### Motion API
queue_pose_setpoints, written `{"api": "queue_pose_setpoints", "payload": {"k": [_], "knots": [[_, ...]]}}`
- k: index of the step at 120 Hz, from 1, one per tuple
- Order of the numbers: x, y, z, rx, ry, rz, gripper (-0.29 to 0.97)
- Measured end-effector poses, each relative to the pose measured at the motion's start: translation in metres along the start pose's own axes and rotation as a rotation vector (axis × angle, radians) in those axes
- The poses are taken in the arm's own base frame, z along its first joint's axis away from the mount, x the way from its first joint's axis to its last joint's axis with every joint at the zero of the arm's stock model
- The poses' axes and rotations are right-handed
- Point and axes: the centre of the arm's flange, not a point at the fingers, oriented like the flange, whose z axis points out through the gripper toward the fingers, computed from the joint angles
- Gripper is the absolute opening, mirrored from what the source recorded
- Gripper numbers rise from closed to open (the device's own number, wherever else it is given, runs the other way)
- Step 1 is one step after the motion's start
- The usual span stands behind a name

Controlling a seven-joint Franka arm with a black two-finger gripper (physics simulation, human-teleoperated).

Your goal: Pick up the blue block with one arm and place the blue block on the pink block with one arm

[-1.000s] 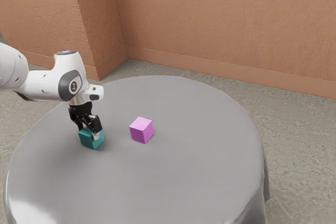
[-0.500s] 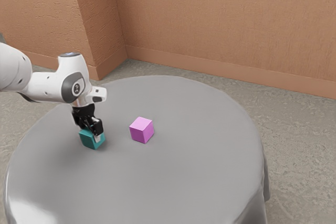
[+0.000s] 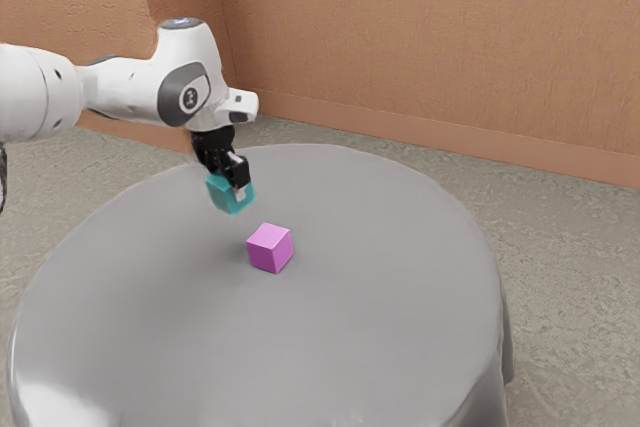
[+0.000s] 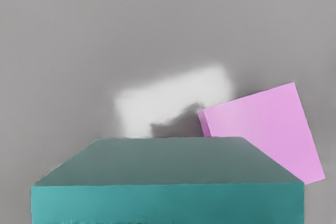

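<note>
My gripper [image 3: 231,187] is shut on the teal-blue block [image 3: 229,195], holding it in the air above the round grey table [image 3: 380,327]. The pink block [image 3: 270,247] rests on the table, below the held block and a little toward the exterior view's right. In the wrist view the blue block [image 4: 168,182] looms large just under my hand, with the pink block [image 4: 268,129] beyond it on the grey surface.
The table is covered by a grey cloth that drapes over its edge. Orange-brown walls [image 3: 450,37] and a protruding wall corner [image 3: 190,27] stand behind the table, above a rough grey floor [image 3: 570,277].
The blue block has left the table: my gripper lifted it and carried it up and toward the exterior view's right, closer to the pink block. The pink block has not moved.
</note>
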Motion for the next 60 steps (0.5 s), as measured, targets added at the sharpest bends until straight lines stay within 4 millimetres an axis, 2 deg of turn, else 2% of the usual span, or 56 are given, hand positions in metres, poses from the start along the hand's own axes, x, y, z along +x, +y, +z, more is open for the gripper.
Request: {"api": "queue_pose_setpoints", "payload": {"k": [8,34,60], "knots": [[0.007,0.009,0.006,-0.008,-0.024,-0.008,0.39],[0.013,0.034,0.017,-0.031,-0.084,-0.056,0.39],[0.017,0.043,0.033,-0.039,-0.12,-0.118,0.39]]}}
